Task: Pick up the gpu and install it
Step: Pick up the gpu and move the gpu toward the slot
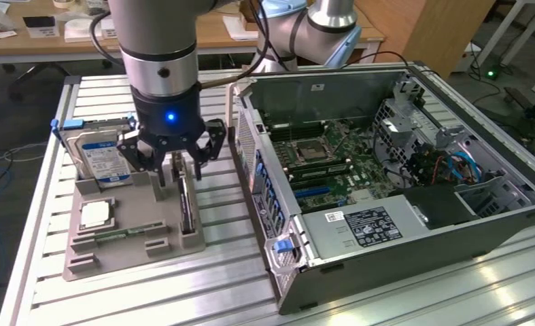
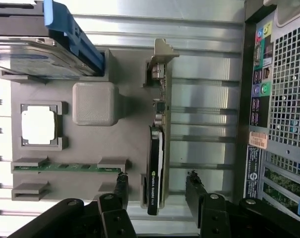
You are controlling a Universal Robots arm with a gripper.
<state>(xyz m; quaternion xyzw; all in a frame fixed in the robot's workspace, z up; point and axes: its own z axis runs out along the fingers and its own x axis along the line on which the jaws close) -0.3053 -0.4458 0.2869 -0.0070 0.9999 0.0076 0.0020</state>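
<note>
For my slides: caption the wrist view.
Open gripper aligned over the gpu, which stands on edge in the grey holder tray beside the computer case.

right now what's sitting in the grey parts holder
The grey holder carries a hard drive, a CPU, a memory stick and the gpu, on edge between the fingers of the open gripper. Its slots hide the gpu's lower edge.

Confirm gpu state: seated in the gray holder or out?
In. The gpu stands on edge in its slot in the gray holder; the open gripper straddles it, fingers clear of both faces.
</note>
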